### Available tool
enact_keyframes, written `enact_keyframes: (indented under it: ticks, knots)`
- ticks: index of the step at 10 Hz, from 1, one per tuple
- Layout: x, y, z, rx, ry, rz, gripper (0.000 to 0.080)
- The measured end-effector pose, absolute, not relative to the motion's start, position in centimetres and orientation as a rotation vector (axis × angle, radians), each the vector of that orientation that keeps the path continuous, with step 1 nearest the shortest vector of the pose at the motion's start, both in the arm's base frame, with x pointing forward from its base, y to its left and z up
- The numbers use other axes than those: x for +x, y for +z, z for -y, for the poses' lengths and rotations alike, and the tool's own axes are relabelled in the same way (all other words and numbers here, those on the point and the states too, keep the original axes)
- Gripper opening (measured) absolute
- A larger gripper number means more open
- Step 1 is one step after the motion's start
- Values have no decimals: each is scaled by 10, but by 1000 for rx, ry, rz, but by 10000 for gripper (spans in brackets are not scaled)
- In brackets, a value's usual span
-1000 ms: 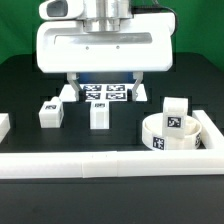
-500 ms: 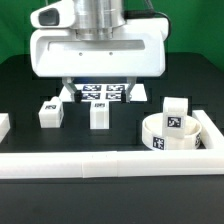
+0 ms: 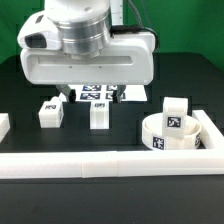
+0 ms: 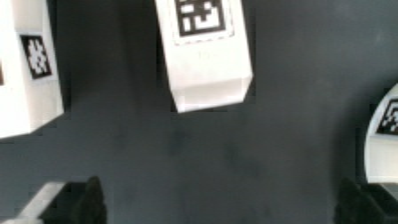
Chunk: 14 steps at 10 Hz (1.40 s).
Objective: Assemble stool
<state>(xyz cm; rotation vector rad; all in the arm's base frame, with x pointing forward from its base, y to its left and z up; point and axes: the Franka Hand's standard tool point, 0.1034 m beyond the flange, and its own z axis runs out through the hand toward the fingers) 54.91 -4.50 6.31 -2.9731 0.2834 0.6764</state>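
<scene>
Approach-for-pick step, one leg joined to seat: gripper (image 4: 217,205), fingers spread & empty, hovers nr middle leg (image 3: 99,113) at centre of table (image 3: 20,100), seat (image 3: 170,135) by its front edge, ext. view's right; next needs centring over leg, then descent.

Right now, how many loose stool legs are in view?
2. Left leg at the exterior view's left; middle leg in front of the marker board; right leg stands in the seat, not loose. The arm may hide others.

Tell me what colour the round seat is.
The seat is white, with black-and-white square tags on it; the exterior view shows it best.
</scene>
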Motion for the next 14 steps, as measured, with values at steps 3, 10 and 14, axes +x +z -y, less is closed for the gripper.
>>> enact_keyframes:
  ticks: [3,10,14]
  knots:
    - [535,45,46,-2877,969,-275,649]
    - [513,27,44,-2664,1421,-252,649]
    - [508,12,39,-2674,1393,-241,649]
